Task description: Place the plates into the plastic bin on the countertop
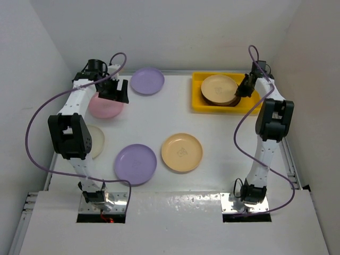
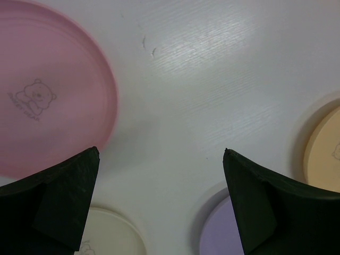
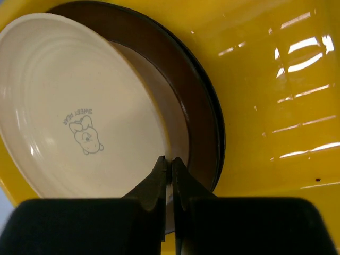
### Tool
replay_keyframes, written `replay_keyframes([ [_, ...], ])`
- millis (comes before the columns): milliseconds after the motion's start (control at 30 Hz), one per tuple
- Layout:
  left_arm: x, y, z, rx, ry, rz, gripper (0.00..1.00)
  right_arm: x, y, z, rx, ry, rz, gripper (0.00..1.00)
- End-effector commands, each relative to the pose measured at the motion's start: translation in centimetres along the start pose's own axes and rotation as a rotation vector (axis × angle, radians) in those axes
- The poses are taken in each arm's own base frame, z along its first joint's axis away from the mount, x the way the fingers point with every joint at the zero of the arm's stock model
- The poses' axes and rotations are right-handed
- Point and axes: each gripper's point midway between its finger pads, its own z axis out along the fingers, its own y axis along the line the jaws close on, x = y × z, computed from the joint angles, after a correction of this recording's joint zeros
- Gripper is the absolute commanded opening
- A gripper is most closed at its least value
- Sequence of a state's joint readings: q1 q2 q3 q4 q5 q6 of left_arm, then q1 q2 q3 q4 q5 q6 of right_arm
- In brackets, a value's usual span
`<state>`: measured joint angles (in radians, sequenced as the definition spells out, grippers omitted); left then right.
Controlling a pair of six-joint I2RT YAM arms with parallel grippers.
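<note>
Progress: partway, less than half by visible count.

Done: a stack sits in the plastic bin, far R of the counter. Wrist view shows a pale top plate with a bear print, lying tilted on dark-rimmed plates. At least 2 dark rims show beneath it, so 3+ in the stack; exact no. can't be read.

Left to do: 5 plates outside the bin, all flat on the counter.
- pink plate: 1, far L
- far lilac plate + near lilac plate: 2
- tan-yellow plate: 1, centre-near
- cream-white plate: 1, partly hidden by L arm

L end effector: fingers spread wide, nothing between them, hanging over bare counter just beside the pink plate's edge. Judged: pink is the likely next pick.

R end effector: fingers pressed together, inside the bin, tips at the top plate's near rim. Can't tell whether the rim is nipped between them or they only touch it.

Bins: 1. Arms: 2.
</note>
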<state>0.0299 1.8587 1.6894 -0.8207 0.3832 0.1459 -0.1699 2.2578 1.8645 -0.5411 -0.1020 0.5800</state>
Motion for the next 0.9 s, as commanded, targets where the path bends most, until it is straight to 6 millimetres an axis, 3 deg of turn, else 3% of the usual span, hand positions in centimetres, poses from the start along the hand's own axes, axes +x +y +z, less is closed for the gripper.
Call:
replay_keyframes([
  [0, -1.0, 1.7, -2.1, -0.053, -0.057, -0.003, 0.98, -2.0, 1.3, -2.3, -0.030, -0.070, 0.021, 0.10],
  [67, -1.5, 1.7, -2.3, -0.055, -0.068, 0.001, 0.98, -1.4, 1.2, -2.0, -0.034, -0.042, -0.010, 0.48],
  [100, -1.8, 2.1, -2.7, -0.064, -0.079, -0.002, 0.98, -1.6, 1.4, -2.2, -0.040, -0.039, -0.024, 0.79],
  [200, -2.2, 2.4, -3.4, -0.075, -0.098, -0.002, 0.98, -2.5, 2.7, -5.0, 0.000, -0.083, -0.190, 0.92],
  [233, -2.2, 2.4, -3.4, -0.075, -0.098, -0.002, 0.98, -2.3, 2.4, -5.5, 0.036, -0.096, -0.221, 0.92],
  [267, -2.4, 2.3, -3.8, -0.078, -0.108, 0.002, 0.98, -3.0, 3.2, -9.0, 0.068, -0.173, -0.283, 0.93],
  [333, -2.3, 3.1, -5.1, -0.107, -0.124, -0.010, 1.00, -2.4, 5.8, -11.2, 0.040, -0.251, -0.390, 0.92],
  [367, -2.2, 3.0, -5.3, -0.107, -0.126, -0.010, 1.00, 2.8, 7.7, -13.2, -0.020, -0.215, -0.483, 0.88],
  [400, -1.9, 3.3, -5.7, -0.115, -0.127, -0.019, 1.00, 5.0, 9.8, -13.7, -0.127, -0.199, -0.581, 0.80],
  [433, -1.2, 3.9, -5.8, -0.131, -0.122, -0.032, 1.00, 7.5, 10.7, -14.2, -0.185, -0.164, -0.629, 0.49],
  [467, -1.1, 3.6, -6.5, -0.134, -0.131, -0.028, 1.00, 13.4, 10.1, -14.2, -0.224, -0.058, -0.693, 0.36],
  [500, -0.8, 3.7, -6.7, -0.141, -0.139, -0.045, 1.00, 17.7, 11.6, -14.8, -0.327, 0.042, -0.738, 0.32],
  [567, 0.6, 3.1, -6.6, -0.125, -0.124, -0.052, 1.00, 24.1, 10.4, -14.2, -0.342, 0.193, -0.772, 0.57],
  [600, 0.8, 2.8, -7.6, -0.127, -0.142, -0.051, 1.00, 27.1, 10.0, -14.1, -0.345, 0.260, -0.771, 0.67],
  [667, 2.2, 2.2, -7.6, -0.121, -0.123, -0.060, 1.00, 30.0, 10.2, -13.8, -0.363, 0.321, -0.764, 0.79],
  [700, 2.2, 1.9, -8.4, -0.127, -0.140, -0.043, 1.00, 32.5, 9.4, -13.4, -0.344, 0.375, -0.775, 0.79],
  [800, 3.6, 1.2, -8.8, -0.125, -0.132, -0.037, 1.00, 33.6, 7.4, -11.8, -0.241, 0.369, -0.794, 0.76],
  [867, 4.2, 0.9, -9.5, -0.137, -0.137, -0.024, 1.00, 33.4, 6.4, -11.1, -0.156, 0.340, -0.765, 0.70],
])
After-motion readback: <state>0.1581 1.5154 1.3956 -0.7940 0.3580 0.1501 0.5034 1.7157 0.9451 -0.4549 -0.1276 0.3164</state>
